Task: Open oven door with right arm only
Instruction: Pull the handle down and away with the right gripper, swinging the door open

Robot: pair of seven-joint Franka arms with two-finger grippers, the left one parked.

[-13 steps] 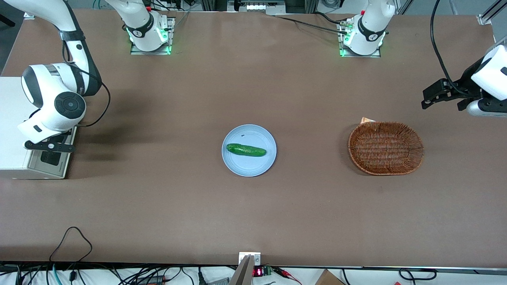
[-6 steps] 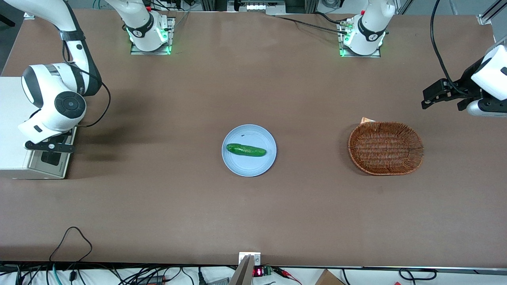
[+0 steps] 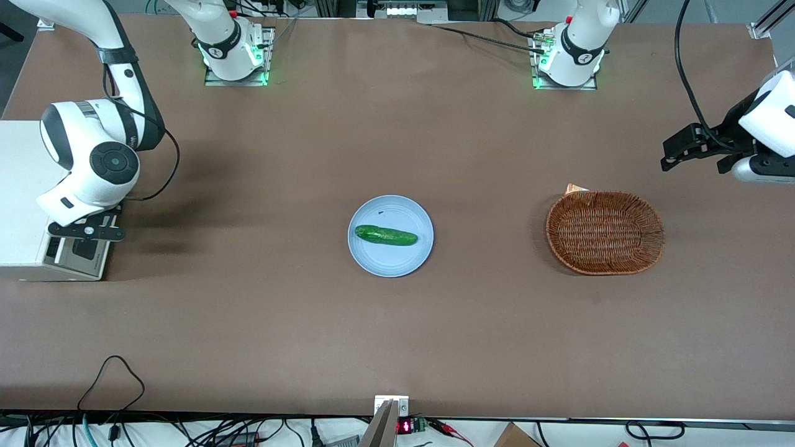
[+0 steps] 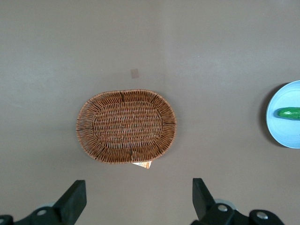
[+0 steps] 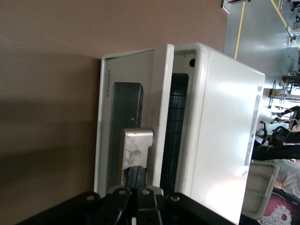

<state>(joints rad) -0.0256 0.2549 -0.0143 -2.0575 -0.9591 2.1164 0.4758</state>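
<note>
The white oven stands at the working arm's end of the table. Its door faces the table's middle and stands slightly ajar. In the right wrist view the door is tipped out from the oven body, with a dark gap showing the rack inside. My right gripper hangs from the right arm over the door's top edge. In the wrist view the gripper has its fingers pressed together, tips against the silver handle. Nothing shows between the fingers.
A light blue plate with a green cucumber sits mid-table. A wicker basket lies toward the parked arm's end. A black cable loops from the right arm over the table beside the oven.
The right arm's wrist and gripper have shifted a little away from the oven body toward the table's middle, and the door's top has tipped out with them.
</note>
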